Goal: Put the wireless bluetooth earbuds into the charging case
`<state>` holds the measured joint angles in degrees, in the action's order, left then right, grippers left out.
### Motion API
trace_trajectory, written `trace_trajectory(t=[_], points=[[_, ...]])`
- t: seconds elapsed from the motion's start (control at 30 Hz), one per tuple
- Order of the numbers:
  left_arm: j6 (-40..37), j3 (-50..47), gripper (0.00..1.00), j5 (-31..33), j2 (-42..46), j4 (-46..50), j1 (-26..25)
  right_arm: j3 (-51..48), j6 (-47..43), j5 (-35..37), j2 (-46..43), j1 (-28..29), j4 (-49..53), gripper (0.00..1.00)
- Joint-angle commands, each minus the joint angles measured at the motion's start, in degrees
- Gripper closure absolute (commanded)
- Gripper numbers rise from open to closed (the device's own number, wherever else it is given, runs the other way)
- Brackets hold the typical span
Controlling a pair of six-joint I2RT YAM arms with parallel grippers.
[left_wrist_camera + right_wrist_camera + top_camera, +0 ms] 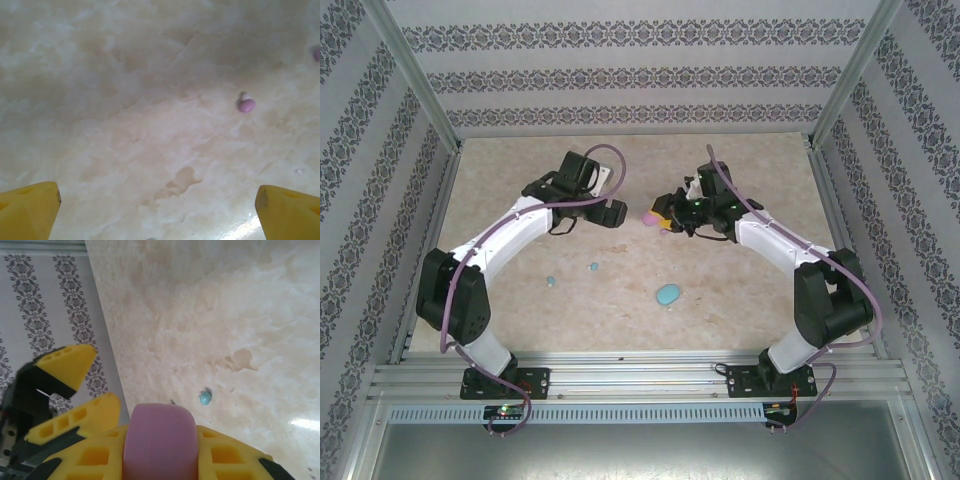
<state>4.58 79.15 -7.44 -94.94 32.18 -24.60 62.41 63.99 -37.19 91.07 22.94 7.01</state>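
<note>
Two robot arms meet over the middle of a marbled table [750, 170]. The left arm [510, 235] rises from its base at the near edge, bends at an elbow close to the left wall, and reaches inward to the right. The left gripper [617, 213] points toward its partner; from its own wrist, its yellow fingers [30, 210] stand spread wide at the bottom corners, released, with bare table between them.

The right arm [775, 240] mirrors that pose, elbow out by the right wall and forearm stretched left. The right gripper [667, 218] is clamped on the pink case [648, 216], which it holds above the table just beside the left gripper's tips. From the right wrist, the rounded case sits squeezed between two yellow fingers [230, 455], with the left gripper's parted fingers just to its left.

A pink earbud [246, 105] lies loose on the table ahead of the left gripper. A light-blue earbud [550, 281] and a second light-blue earbud [593, 267] lie near each other below the left forearm. The light-blue case [668, 295] rests on the table to their right, apart from both.
</note>
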Motion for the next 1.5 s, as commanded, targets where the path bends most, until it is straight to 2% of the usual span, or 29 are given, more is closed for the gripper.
trace_trajectory(t=[0.0, 0.2, 0.3, 0.57, 0.67, 0.73, 0.83, 0.9, 1.03, 1.23, 1.37, 1.47], points=[[-4.6, -0.7, 0.0, 1.9, 0.7, 6.8, 0.4, 1.1, 2.6, 3.5, -2.5, 2.0, 0.0, 0.88], [-0.6, -12.3, 0.0, -12.7, 10.4, -10.5, 0.7, 1.2, 6.2, 4.0, -5.5, 3.8, -0.1, 0.88], [-2.4, -13.4, 0.0, -24.1, 12.1, -13.6, 0.6, 1.7, 6.3, 3.3, -7.2, 3.5, 2.4, 0.88], [-0.3, -17.4, 0.13, -38.2, 12.7, -28.2, 0.7, 0.9, 10.5, -0.3, -8.8, 2.6, -0.1, 0.88], [0.8, -22.7, 0.21, -45.4, 13.4, -40.6, 0.8, 0.1, 13.5, -2.2, -8.6, 2.3, -3.9, 0.88], [4.0, -25.2, 0.22, -46.4, 13.6, -47.3, 1.0, -0.3, 15.4, -3.8, -8.6, 1.9, -6.3, 0.88], [6.8, -25.5, 0.25, -50.2, 12.4, -52.1, 1.6, -0.9, 17.4, -5.9, -8.9, 1.2, -8.8, 0.88], [9.1, -26.2, 0.31, -50.0, 12.3, -56.3, 1.7, -1.8, 19.6, -6.7, -9.3, 0.7, -11.1, 0.88], [7.6, -25.5, 0.35, -49.2, 13.2, -55.5, 1.8, -5.0, 25.1, -8.0, -10.7, -0.1, -18.2, 0.88], [8.2, -23.3, 0.35, -50.0, 12.0, -53.8, 1.8, -5.7, 24.9, -8.3, -13.5, -0.8, -16.0, 0.88], [12.6, -23.8, 0.46, -50.3, 10.5, -59.8, 1.8, -5.4, 24.3, -8.9, -15.2, -1.1, -14.7, 0.88], [17.2, -24.2, 0.48, -51.3, 8.9, -67.7, 1.7, -5.6, 24.0, -9.0, -16.7, -1.4, -13.8, 0.88]])
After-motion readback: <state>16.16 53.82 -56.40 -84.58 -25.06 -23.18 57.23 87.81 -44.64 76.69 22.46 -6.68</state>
